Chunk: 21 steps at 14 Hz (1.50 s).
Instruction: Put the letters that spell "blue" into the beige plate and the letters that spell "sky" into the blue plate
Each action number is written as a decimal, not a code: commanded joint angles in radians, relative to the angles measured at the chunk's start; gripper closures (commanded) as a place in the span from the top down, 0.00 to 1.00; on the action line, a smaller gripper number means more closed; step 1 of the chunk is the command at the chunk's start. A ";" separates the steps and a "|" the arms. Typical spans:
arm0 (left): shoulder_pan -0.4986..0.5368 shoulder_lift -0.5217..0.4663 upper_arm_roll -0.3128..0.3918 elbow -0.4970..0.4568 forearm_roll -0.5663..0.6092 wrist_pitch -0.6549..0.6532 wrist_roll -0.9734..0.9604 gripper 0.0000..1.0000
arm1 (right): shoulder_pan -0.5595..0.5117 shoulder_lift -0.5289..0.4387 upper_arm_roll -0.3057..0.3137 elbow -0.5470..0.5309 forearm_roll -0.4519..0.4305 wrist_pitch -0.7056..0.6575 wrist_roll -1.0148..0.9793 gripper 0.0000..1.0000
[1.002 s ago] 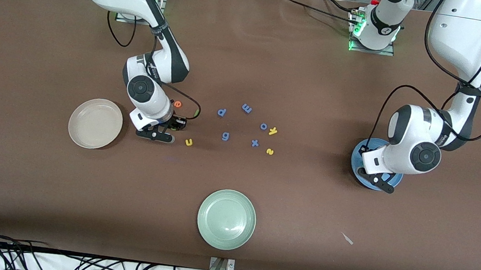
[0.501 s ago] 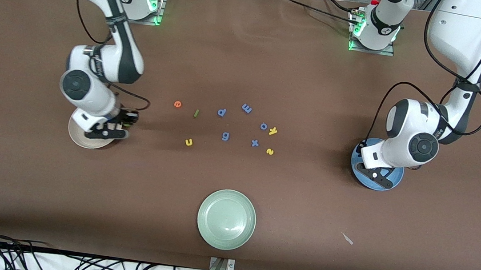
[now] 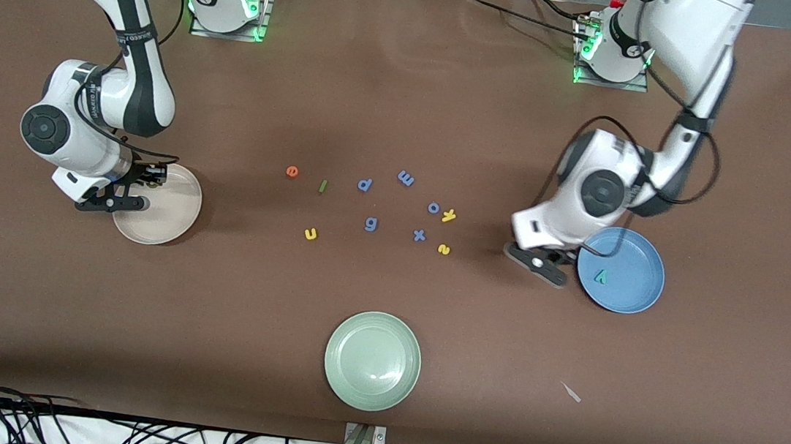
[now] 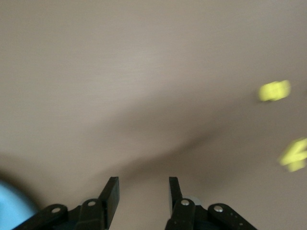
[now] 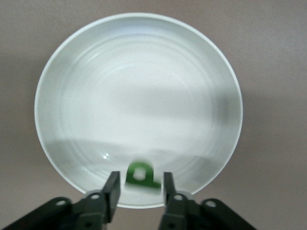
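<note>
Table news: y now lies in the blue plate, and the left gripper has left it, jaws apart, empty. Right gripper has just parted, freeing b over the beige plate.

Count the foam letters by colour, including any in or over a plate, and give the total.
Blue-purple letters: 5
Yellow letters: 3
Green letters: 2
Orange e: 1
Teal y: 1
Total: 12

green b motion-blurred, two yellow letters smeared, blue plate cut off
</note>
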 commanded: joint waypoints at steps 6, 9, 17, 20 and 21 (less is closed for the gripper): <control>-0.176 0.192 0.018 0.197 -0.132 0.104 -0.258 0.50 | 0.018 -0.032 0.114 0.086 0.032 -0.133 0.189 1.00; -0.177 0.246 0.020 0.260 -0.134 0.108 -0.266 0.50 | 0.018 -0.038 0.211 0.078 0.035 -0.121 0.356 1.00; -0.182 0.273 0.026 0.265 -0.125 0.142 -0.260 0.51 | 0.021 -0.041 0.427 -0.052 0.033 0.123 0.696 1.00; -0.179 0.275 0.027 0.260 -0.122 0.142 -0.252 0.52 | 0.021 -0.043 0.470 -0.116 0.033 0.201 0.771 1.00; -0.179 0.275 0.029 0.260 -0.122 0.142 -0.250 0.52 | 0.023 -0.040 0.474 -0.132 0.033 0.228 0.788 1.00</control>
